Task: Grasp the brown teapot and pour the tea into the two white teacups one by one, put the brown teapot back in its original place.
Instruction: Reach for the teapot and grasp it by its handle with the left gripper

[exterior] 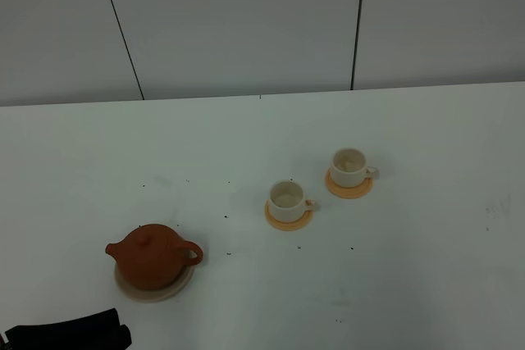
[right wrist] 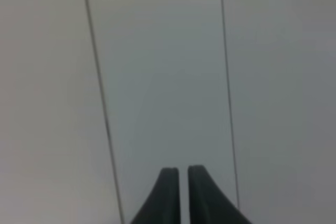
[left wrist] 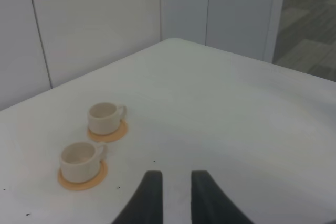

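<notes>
The brown teapot [exterior: 153,256] sits on its pale beige coaster, the original place [exterior: 156,291], at the front left of the white table, spout to the left and handle to the right. The two white teacups [exterior: 287,197] [exterior: 350,166] stand on orange coasters right of the middle, and their insides look pale. The tea is hidden. In the left wrist view both teacups [left wrist: 79,160] [left wrist: 104,117] show beyond my left gripper [left wrist: 176,177], which is open with nothing between its fingers. My right gripper [right wrist: 183,171] faces the wall, its fingers nearly touching and holding nothing.
A black part of my left arm [exterior: 70,335] shows at the front left corner, just in front of the teapot. A panelled wall [exterior: 246,22] with dark seams stands behind the table's far edge [exterior: 262,96].
</notes>
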`<state>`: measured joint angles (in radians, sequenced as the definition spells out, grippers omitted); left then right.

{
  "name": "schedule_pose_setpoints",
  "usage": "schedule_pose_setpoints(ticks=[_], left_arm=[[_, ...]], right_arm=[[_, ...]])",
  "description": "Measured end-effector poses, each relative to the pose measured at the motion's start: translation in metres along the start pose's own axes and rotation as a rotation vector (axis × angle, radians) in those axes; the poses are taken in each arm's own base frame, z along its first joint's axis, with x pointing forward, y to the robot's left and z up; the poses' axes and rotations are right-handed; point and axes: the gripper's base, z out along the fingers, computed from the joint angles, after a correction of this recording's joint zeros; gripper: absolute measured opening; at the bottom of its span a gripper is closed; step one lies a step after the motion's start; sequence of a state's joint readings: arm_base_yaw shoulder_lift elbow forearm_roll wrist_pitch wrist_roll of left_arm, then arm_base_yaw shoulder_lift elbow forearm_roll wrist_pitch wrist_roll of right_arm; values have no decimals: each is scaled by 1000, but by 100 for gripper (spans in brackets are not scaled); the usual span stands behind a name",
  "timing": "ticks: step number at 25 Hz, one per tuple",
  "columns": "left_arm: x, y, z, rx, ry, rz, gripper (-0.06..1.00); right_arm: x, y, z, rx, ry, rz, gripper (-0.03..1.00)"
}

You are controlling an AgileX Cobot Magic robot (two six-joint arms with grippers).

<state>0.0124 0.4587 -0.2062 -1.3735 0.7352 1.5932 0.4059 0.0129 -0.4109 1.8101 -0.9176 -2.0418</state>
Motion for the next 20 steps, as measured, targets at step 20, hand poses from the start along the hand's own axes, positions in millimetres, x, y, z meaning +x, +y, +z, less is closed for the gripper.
schedule_pose_setpoints(ticks=[20], left_arm=[[0,0,0,-3,0,0,22]], right_arm=[[13,-24,-4,263,140,7,4]])
